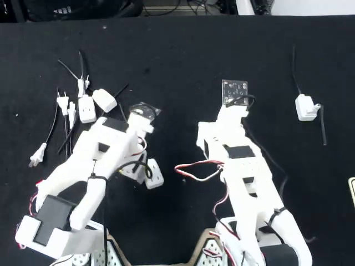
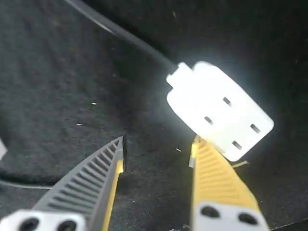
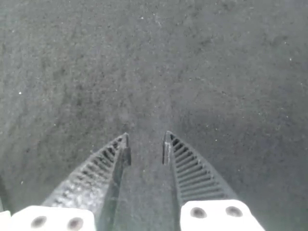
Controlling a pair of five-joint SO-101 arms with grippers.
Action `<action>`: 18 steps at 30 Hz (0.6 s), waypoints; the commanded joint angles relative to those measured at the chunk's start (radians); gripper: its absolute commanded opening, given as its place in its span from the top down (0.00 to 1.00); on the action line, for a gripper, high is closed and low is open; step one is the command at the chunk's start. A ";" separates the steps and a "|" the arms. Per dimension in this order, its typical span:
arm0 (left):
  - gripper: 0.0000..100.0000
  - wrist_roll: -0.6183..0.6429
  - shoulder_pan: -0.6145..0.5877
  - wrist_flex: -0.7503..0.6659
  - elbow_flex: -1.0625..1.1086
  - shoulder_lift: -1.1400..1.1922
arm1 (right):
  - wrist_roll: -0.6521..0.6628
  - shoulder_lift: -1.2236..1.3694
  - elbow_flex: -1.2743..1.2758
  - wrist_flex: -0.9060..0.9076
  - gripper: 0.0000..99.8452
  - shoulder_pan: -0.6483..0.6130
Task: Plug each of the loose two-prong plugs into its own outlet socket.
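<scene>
Looking down on a black surface (image 1: 183, 50), I am two white arms side by side, my left arm (image 1: 94, 160) at seven o'clock and my right arm (image 1: 244, 166) at five o'clock.

My left hand (image 2: 158, 144) has its fingers spread well apart and grips nothing. A white socket block (image 2: 219, 115) lies flat on the surface with two pairs of slots facing up. It sits just beside the tip of my yellow-faced finger (image 2: 211, 173), not between the fingers. A black cord (image 2: 125, 36) runs from its far end.

My right hand (image 3: 146, 139) hovers over bare surface, fingers a little apart and empty.

In the high view, loose two-prong plugs lie at about ten o'clock: a first plug (image 1: 62, 102) and, nearer nine o'clock, a second plug (image 1: 37, 155), each on a dark cord. A white adapter (image 1: 305, 106) sits at two o'clock, well apart from both arms.
</scene>
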 commanded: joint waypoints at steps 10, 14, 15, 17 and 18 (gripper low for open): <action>0.78 0.273 0.193 -0.272 0.030 0.003 | -0.008 -0.035 -0.038 -0.020 0.89 0.026; 0.78 0.224 0.213 -0.259 0.012 -0.008 | -0.008 -0.038 -0.038 -0.020 0.89 0.032; 0.78 0.203 0.199 -0.219 -0.018 -0.008 | -0.008 -0.038 -0.038 -0.020 0.89 0.031; 0.78 0.160 0.157 -0.109 -0.113 -0.008 | -0.008 -0.038 -0.038 -0.020 0.89 0.031; 0.78 0.149 0.127 -0.061 -0.163 -0.005 | -0.008 -0.038 -0.038 -0.020 0.89 0.031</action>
